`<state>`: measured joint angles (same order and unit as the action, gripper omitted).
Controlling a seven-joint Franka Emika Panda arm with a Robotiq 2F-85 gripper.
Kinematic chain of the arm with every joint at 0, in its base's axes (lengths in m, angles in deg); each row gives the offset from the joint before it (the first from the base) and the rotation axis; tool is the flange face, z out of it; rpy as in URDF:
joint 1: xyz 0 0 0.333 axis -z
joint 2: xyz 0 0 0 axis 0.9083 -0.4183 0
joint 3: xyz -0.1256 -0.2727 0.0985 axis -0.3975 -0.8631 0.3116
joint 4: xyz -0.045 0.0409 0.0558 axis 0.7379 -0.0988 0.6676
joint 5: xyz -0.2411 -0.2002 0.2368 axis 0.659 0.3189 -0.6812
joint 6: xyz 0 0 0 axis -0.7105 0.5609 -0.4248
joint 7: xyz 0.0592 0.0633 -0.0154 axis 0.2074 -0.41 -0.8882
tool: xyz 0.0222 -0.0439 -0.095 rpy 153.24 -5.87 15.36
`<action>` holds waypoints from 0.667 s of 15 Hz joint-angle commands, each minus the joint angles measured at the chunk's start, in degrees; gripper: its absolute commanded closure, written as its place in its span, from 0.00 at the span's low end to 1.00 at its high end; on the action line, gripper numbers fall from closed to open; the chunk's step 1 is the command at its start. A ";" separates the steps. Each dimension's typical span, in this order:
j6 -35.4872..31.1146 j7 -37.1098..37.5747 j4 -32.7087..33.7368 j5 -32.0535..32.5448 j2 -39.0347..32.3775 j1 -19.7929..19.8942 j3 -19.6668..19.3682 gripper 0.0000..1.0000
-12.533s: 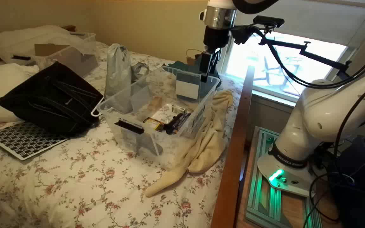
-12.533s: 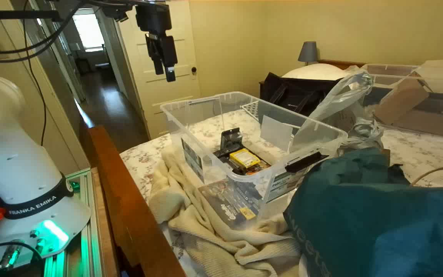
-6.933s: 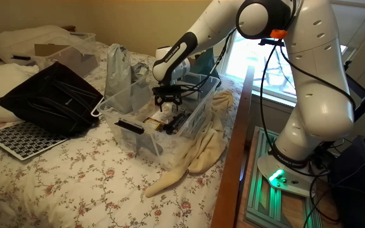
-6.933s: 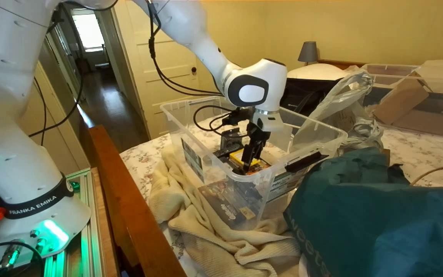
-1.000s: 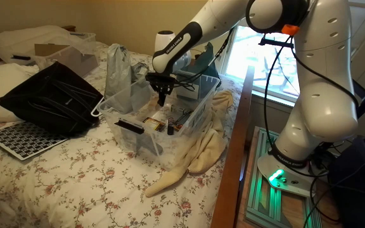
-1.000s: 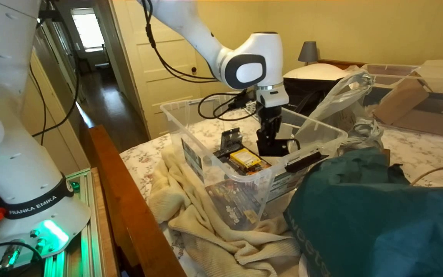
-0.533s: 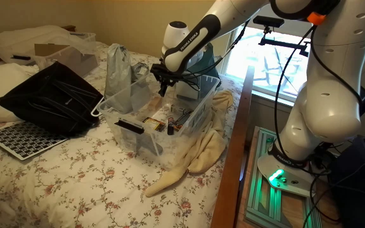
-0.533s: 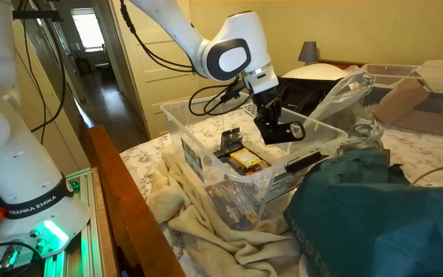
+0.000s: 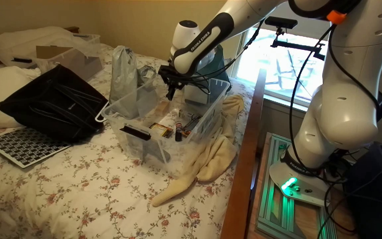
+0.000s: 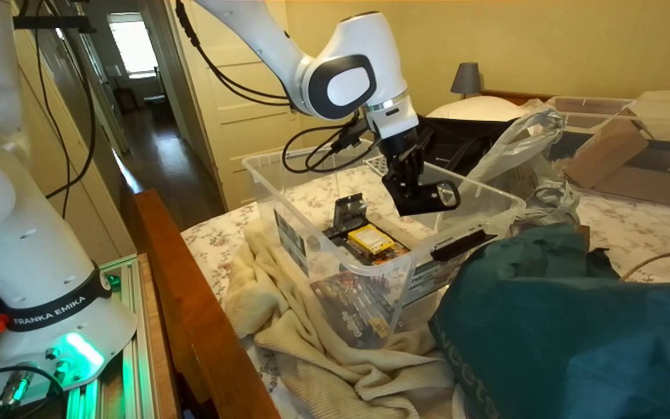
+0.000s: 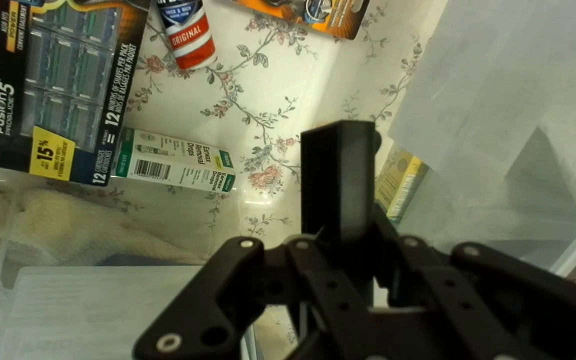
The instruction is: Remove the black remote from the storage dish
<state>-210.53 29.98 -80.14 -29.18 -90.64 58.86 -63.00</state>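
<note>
the hand (image 10: 406,185) grips a black remote (image 10: 428,201), pale end toward three o'clock, seen against the clear bin (image 10: 378,269); whether it clears the rim i cannot tell. at eight o'clock from the remote, in the bin, lies a yellow box (image 10: 371,239). round the bin: lamp (image 10: 466,79) at one o'clock, plastic bag (image 10: 521,157) at two, teal bag (image 10: 556,326) at four, cream blanket (image 10: 306,352) at seven.

Below your fingers (image 10: 413,166), a floral-covered bed (image 9: 111,199) carries a clear bin (image 9: 129,146). Near them lie a gray bag (image 9: 123,76) and tan blanket (image 9: 216,159); well apart, black case (image 9: 58,106), checkered board (image 9: 25,147).
</note>
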 commanded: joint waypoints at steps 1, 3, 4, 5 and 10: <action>0.00 0.37 0.08 0.74 0.05 1.34 1.25 0.88; -0.01 0.37 0.07 0.74 0.05 1.34 1.25 0.88; -0.01 0.37 0.07 0.74 0.05 1.34 1.25 0.88; 0.14 0.32 -0.09 1.07 0.42 1.21 1.11 0.97; 0.36 1.81 -0.41 7.40 3.54 -1.03 -1.06 0.97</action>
<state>-210.55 29.83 -79.66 -26.75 -90.36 59.03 -62.82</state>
